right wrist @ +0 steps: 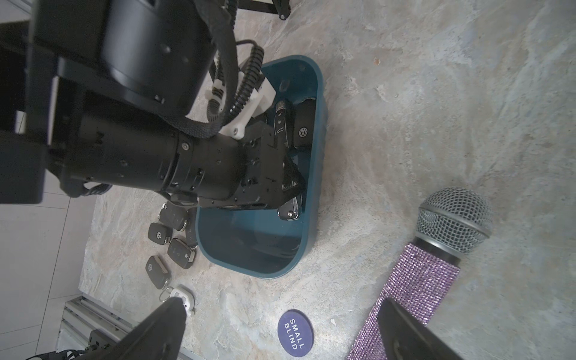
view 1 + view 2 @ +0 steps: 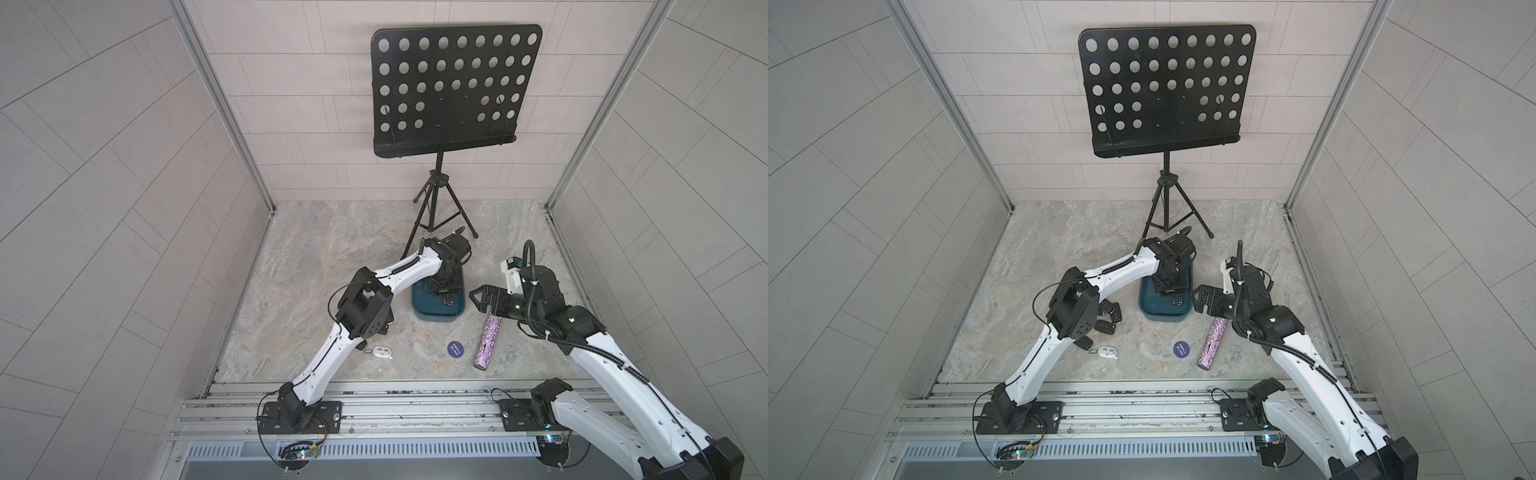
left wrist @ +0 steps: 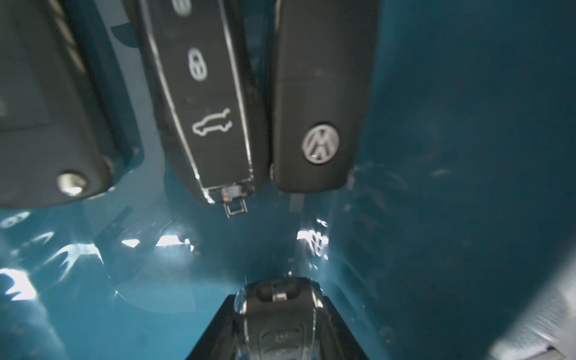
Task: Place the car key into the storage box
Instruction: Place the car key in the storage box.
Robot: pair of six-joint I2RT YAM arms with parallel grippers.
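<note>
- Our left gripper [image 2: 442, 292] reaches down inside the storage box [image 2: 436, 319], its jaws clamped on a black car key [image 3: 277, 311].
- The key sits lengthwise between the fingers [image 3: 215, 330], its silver end poking out ahead of them, low over the teal floor.
- The wrist view is close and glary, so we cannot tell whether the key already touches the floor or hangs just above it.
- What the coming move turns on, we judge, is the bare floor directly under the key. The other keys [image 3: 314, 124] lie further ahead, side by side and apart from ours, with their long axes running roughly the same way.
- Opening the jaws here should drop the key flat beside them without stacking.
- Our right gripper [image 2: 478, 300] stands spread wide and empty, just beside the box wall, above the head end of the purple microphone [image 2: 488, 340].
- More keys [image 2: 1108, 316] wait on the table near the left arm's elbow, so that arm is nearer to them.
</note>
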